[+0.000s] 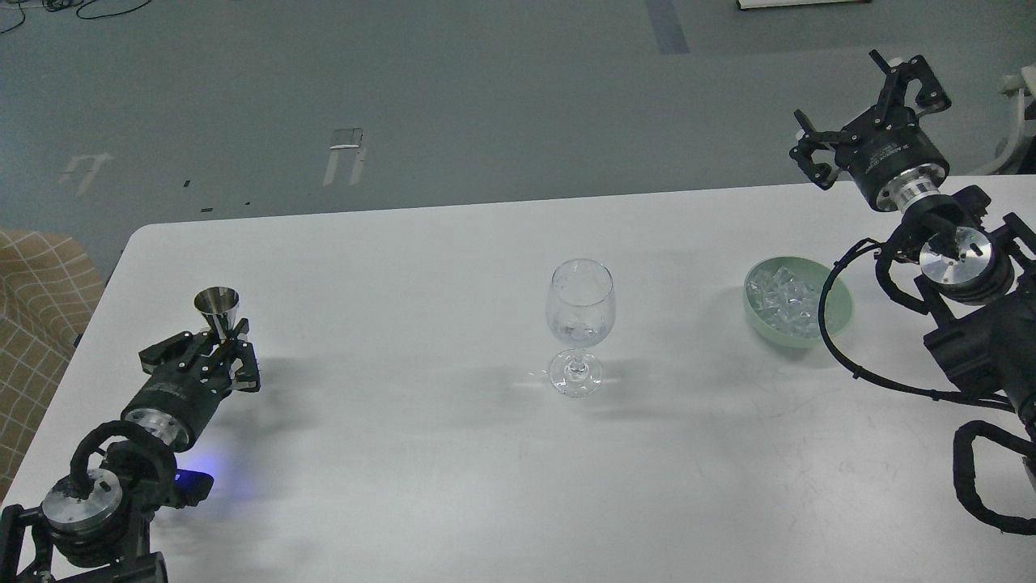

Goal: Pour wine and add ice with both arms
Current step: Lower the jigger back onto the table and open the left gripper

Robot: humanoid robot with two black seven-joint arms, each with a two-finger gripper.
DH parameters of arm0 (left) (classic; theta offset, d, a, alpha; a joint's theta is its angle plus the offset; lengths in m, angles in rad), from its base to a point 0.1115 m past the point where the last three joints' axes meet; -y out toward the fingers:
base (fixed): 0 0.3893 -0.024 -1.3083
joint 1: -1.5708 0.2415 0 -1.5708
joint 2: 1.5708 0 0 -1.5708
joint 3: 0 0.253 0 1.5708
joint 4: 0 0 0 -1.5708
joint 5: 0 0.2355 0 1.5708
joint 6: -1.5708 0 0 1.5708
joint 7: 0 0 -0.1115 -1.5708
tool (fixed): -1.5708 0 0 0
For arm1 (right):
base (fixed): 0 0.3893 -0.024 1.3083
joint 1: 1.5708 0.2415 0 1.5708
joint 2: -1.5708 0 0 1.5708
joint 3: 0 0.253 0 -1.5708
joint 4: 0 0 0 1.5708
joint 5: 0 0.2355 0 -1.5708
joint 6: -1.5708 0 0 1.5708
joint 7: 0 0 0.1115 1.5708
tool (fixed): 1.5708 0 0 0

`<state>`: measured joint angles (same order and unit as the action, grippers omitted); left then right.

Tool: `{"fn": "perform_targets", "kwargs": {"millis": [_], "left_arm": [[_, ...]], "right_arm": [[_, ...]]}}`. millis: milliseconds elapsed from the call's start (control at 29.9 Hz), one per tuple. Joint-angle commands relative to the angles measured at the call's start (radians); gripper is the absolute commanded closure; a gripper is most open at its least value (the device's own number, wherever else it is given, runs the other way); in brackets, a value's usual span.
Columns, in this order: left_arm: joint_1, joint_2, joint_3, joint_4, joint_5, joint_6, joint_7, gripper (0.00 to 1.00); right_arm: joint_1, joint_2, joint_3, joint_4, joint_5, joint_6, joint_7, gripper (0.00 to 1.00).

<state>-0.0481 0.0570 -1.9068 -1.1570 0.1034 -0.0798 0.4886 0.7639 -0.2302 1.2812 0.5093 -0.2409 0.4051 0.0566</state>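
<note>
A clear wine glass (580,324) stands upright at the middle of the white table (421,275). A pale green bowl (838,320) at the right holds several clear ice lumps (779,301). My left gripper (220,344) is low at the table's left side, shut on the stem of a small steel jigger cup (217,306) that stands upright. My right gripper (866,109) is raised above the far right edge, beyond the bowl, with fingers spread open and nothing in them.
A tan checked cloth or chair (36,324) sits off the table's left edge. My right arm's black cables (842,356) loop over the table beside the bowl. Grey floor lies beyond the far edge.
</note>
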Motion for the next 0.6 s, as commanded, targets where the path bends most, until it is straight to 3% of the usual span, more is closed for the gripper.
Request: {"fn": "perform_targets", "kwargs": {"millis": [0, 568], "left_arm": [[-0.003, 0.000, 0.000, 0.005, 0.009, 0.000, 0.000, 0.81], [-0.024, 0.000, 0.017, 0.002, 0.013, 0.000, 0.000, 0.71]], "right_arm": [[0.000, -0.001, 0.001, 0.000, 0.000, 0.000, 0.000, 0.00], [-0.012, -0.001, 0.001, 0.002, 0.000, 0.000, 0.000, 0.00]]}}
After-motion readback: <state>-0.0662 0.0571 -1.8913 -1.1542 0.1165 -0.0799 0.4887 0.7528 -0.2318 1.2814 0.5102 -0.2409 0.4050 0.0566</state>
